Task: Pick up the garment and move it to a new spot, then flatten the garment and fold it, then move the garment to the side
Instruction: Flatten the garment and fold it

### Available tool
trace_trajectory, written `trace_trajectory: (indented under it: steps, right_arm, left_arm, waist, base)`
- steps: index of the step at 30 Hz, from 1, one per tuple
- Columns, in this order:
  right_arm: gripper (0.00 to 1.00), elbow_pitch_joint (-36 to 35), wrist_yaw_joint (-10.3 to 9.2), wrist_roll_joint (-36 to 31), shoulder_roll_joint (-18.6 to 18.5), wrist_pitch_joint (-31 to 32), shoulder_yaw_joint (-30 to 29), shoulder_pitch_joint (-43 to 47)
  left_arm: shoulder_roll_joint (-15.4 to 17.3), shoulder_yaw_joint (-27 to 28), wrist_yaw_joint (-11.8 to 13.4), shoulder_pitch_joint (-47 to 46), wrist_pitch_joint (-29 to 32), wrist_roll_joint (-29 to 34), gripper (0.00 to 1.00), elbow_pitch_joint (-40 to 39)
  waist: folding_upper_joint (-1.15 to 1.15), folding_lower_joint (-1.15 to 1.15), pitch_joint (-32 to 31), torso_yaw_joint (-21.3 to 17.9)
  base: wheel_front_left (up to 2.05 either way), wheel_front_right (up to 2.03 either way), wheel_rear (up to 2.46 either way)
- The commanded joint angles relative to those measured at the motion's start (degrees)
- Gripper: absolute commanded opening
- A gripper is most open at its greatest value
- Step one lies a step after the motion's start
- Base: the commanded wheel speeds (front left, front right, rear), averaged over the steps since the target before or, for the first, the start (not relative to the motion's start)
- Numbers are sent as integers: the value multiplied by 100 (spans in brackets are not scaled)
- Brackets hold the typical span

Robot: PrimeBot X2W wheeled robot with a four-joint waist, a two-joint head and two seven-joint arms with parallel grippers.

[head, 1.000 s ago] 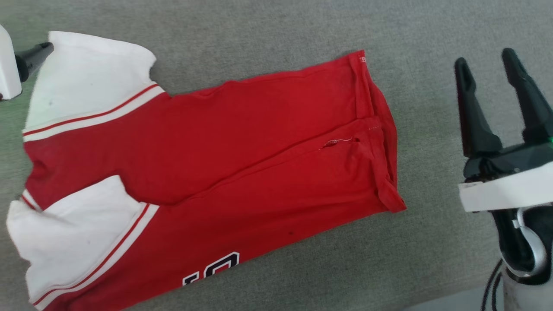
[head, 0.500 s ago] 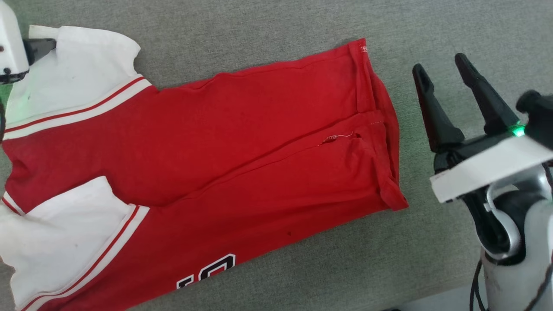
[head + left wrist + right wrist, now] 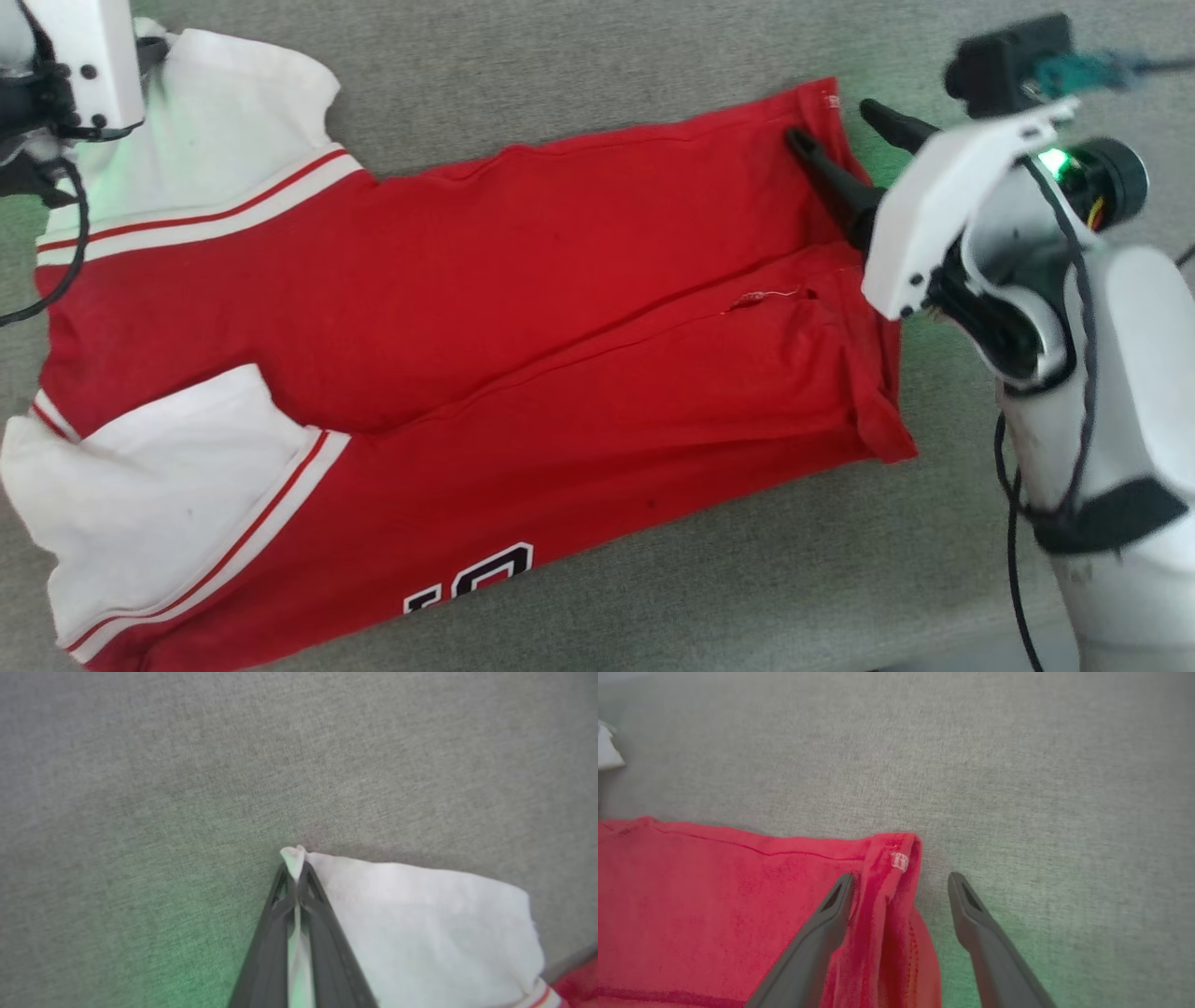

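The garment (image 3: 523, 308), a red jersey T-shirt with white sleeves and striped trim, lies flat across the grey surface, black lettering at its near edge. My left gripper (image 3: 295, 872) is shut on the corner of the far white sleeve (image 3: 420, 924), a tuft of fabric poking out past its tips; in the head view it sits at the upper left (image 3: 149, 51), mostly behind its white wrist. My right gripper (image 3: 831, 123) is open at the far hem corner (image 3: 899, 858). One finger rests over the red cloth (image 3: 714, 896) and the other over bare surface, so the jaws straddle the hem.
The grey fabric surface (image 3: 653, 56) stretches out beyond the garment on the far and right sides. Its near edge shows at the bottom right (image 3: 962, 649). My right arm's pale forearm and cable (image 3: 1102, 467) stand beside the garment's right end.
My right gripper has swung left and forward from beside the garment to straddle its far hem corner. My left wrist has come further into view, its gripper now shut on the sleeve. The camera shifted slightly.
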Motion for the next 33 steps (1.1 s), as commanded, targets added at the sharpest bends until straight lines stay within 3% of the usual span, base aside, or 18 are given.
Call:
trace_trajectory:
  steps: [1,6,7,8,17,26,33]
  right_arm:
    - [100,181,-3,-51,-30,192,70,-156]
    - [100,992,-2,15,-53,1138,540,-575]
    - [27,1070,-2,8,-97,1318,653,-631]
    - [0,1136,-1,59,-118,1465,703,-651]
    - [0,891,-4,249,-527,1264,679,-649]
    - [0,507,-4,321,-949,954,536,-151]
    - [0,1,-4,365,-1242,700,422,381]
  left_arm:
    - [-190,-87,-64,85,-1,47,0,39]
    - [-326,-71,-170,89,-136,32,0,260]
    - [-347,-80,-205,97,-163,43,0,300]
    - [-354,-73,-222,104,-204,53,0,343]
    - [-470,-24,-515,116,-553,4,0,590]
    - [-356,-117,-635,236,-304,-28,0,235]
    - [-26,-155,-270,627,-84,-162,0,-737]
  waist:
    - [0,0,3,61]
    - [0,0,-51,210]
    - [0,0,-74,242]
    - [0,0,-101,268]
    - [0,0,-596,626]
    - [0,0,-1160,966]
    - [0,0,-1588,1192]
  base:
    - [0,0,0]
    - [0,0,0]
    - [0,0,0]
    - [0,0,0]
    - [0,0,0]
    - [0,0,0]
    - [0,0,0]
